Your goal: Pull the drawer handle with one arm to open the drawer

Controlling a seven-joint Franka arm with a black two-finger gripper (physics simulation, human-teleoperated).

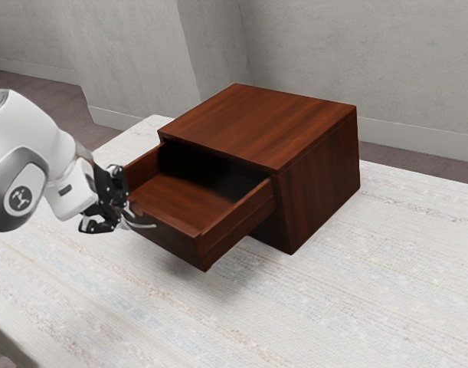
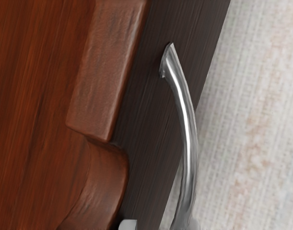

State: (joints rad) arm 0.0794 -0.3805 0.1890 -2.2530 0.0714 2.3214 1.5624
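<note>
Where the white arm [image 1: 27,169] comes in from the exterior view's left, its black hand [image 1: 111,213] sits right at the front of the drawer [image 1: 195,211], up against the silver handle [image 1: 142,224]. Part of the handle shows as a thin bright curve just past the hand, toward the exterior view's right. Whether the hand is clamped on the handle or only set around it, I cannot tell.

The drawer stands partly out of the cabinet [image 1: 272,126], a dark reddish-brown wooden box that rests on the table [image 1: 333,291]. Its flat bottom is bare, and its back part lies in shadow under the cabinet's top. The drawer hangs clear of the table, with a shadow on the pale woven surface beneath it.

Seen from the wrist, the handle [image 2: 184,143] is a curved metal bar that stands off the dark drawer front [image 2: 146,120]. One tapered end meets that front, and the bar bows away from it toward the lower edge. Reddish wood of the drawer [image 2: 41,96] lies on the far side of the front from the handle, and the light table surface [image 2: 261,120] shows past the bar.

Beyond the table are a brown floor [image 1: 57,100] and grey walls [image 1: 356,54].
</note>
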